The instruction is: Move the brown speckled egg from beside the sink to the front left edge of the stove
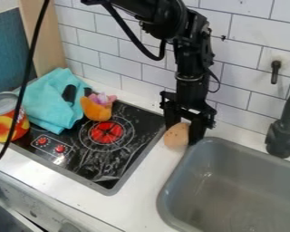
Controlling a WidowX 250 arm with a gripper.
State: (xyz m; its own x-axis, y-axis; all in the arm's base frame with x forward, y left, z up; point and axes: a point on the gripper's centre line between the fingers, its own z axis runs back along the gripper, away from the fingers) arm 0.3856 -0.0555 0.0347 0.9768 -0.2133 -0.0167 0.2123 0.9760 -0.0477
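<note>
The black gripper [185,130] hangs over the counter strip between the stove and the sink, close to the sink's upper left corner. A tan, rounded object [176,136] is right at its lower end, touching or nearly touching it; whether it is held or rests on the counter I cannot tell. Left of them is the black stove top [135,140] with red burner markings. At its back edge sits an orange toy with a pink and purple top [98,108], beside a crumpled turquoise cloth [49,102].
The grey sink [171,185] takes up the lower right, with a dark faucet [282,136] at its right. A red and yellow can [17,122] stands at the left edge behind a hanging black cable. White tiles line the back, with a black wall hook [275,72].
</note>
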